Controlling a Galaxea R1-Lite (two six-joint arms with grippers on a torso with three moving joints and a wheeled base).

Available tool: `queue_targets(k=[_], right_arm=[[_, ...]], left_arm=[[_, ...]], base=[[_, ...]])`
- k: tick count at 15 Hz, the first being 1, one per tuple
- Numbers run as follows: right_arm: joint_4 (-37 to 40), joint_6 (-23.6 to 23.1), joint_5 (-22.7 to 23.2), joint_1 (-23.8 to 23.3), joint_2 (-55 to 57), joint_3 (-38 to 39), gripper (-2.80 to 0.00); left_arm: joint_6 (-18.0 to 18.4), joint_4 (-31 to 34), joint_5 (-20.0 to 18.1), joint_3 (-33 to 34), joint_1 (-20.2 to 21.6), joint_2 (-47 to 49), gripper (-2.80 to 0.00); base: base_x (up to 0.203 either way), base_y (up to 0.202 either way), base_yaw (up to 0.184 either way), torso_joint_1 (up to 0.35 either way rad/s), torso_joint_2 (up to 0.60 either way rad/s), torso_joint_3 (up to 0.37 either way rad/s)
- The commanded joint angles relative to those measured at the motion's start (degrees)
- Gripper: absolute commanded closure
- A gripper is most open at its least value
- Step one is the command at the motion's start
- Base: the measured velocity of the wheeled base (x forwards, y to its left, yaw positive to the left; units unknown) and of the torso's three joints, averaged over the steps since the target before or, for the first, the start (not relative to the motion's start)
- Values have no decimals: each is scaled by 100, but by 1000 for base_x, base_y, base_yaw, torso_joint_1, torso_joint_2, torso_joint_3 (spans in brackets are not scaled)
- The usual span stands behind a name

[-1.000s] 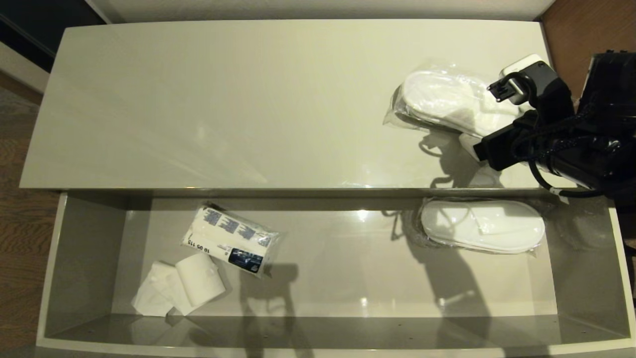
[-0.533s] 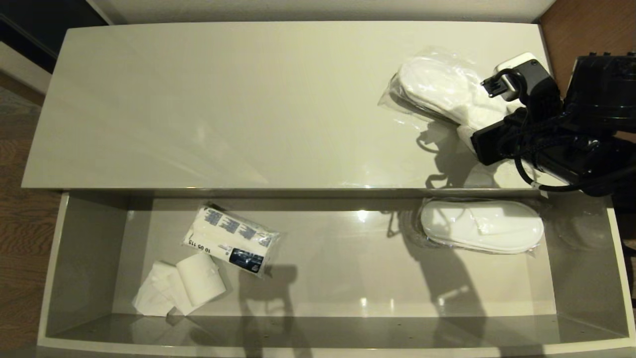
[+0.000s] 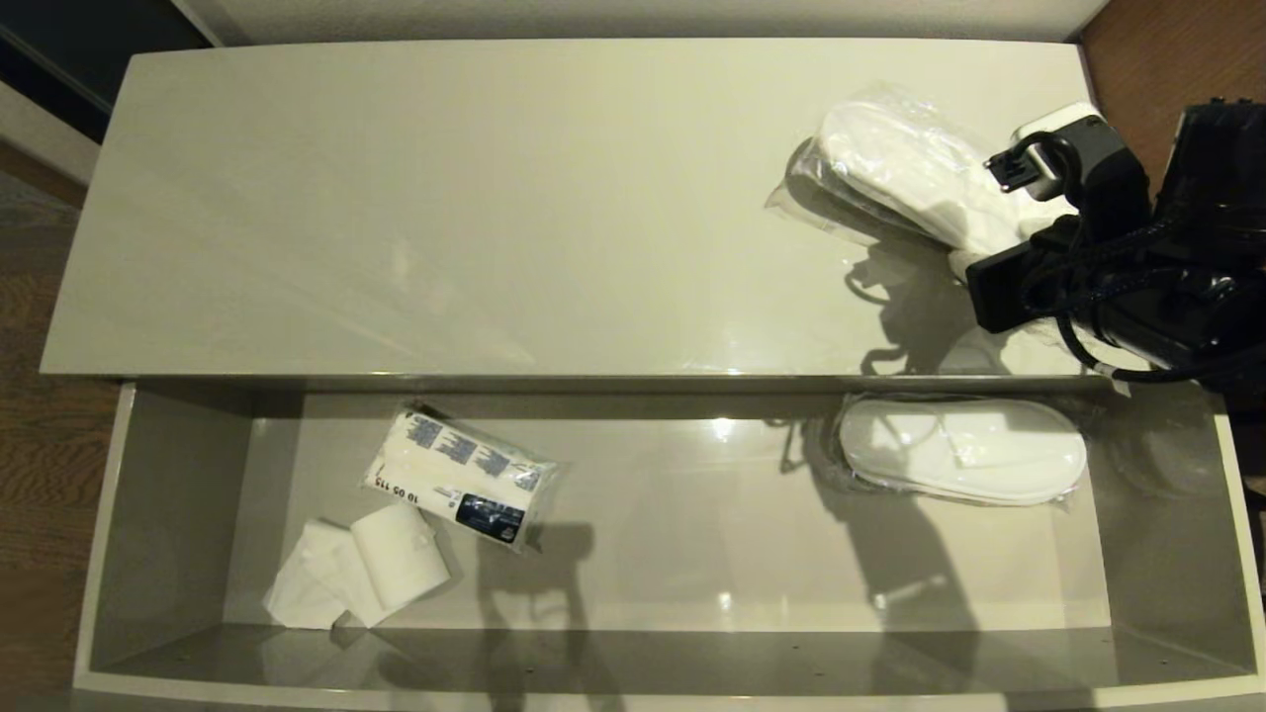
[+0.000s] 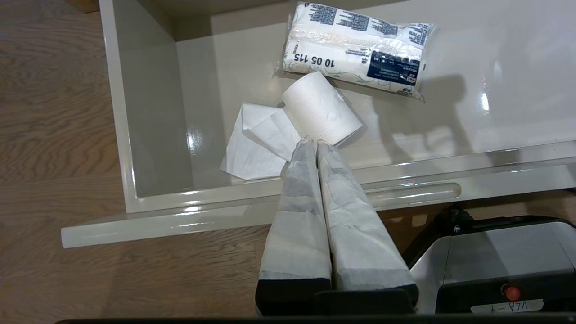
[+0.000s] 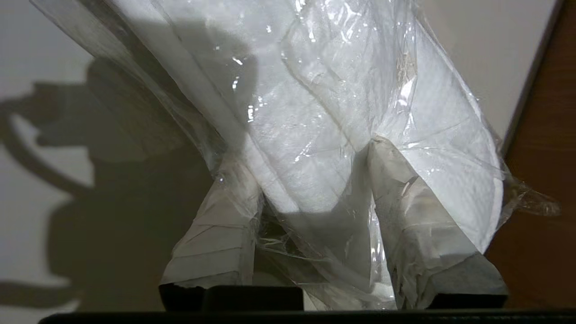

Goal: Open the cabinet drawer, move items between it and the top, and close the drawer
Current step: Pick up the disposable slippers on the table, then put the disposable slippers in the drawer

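Head view gives you this count: two flat white slipper pairs in clear plastic wrapping, one white paper roll with a loose trailing tail (image 3: 361,574), and one printed white-and-blue plastic pack (image 3: 460,478). One slipper pair (image 3: 905,183) is held just above the glossy cream-white cabinet top (image 3: 495,208), at its far right end, its long axis running diagonally from the back towards the right front corner. The other slipper pair (image 3: 961,450) lies in the pulled-out glossy beige-grey drawer (image 3: 158,514), right side, near the back, long axis along the drawer's width. Roll and pack sit together at the drawer's left; the pack is angled, the roll just in front of it with its tail spread to the left.

Your right gripper (image 5: 315,175) has its taped fingers (image 5: 423,225) gripping the near end of the slipper pair above the top, the wrapping bunched between them. Brown wooden flooring (image 3: 1157,59) borders the cabinet immediately to the right of that pair.

Your left gripper (image 4: 313,144) hangs in front of the drawer's front edge above the roll, fingers pressed together, holding nothing.
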Motion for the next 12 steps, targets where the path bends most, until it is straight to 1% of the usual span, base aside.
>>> queue_targets(k=[1,5,10,12], right_arm=[[95,-28,-23,24,-445,15,0],[1795,-41,18,284,-1714,1,0],[2591,-43,-3,415,-2325,118,0],[3414,-74,8,580,-2830,110,0]], left_arm=[[7,2,5,0,1,-3,0],[7,11,-1,-9,1,-3,0],[-2,11,-1,-9,1,-3,0],[7,11,-1,-1,1,-3,0]], base=[[0,0,0,0,0,0],[0,0,0,0,0,0],[0,0,0,0,0,0],[0,0,0,0,0,0]])
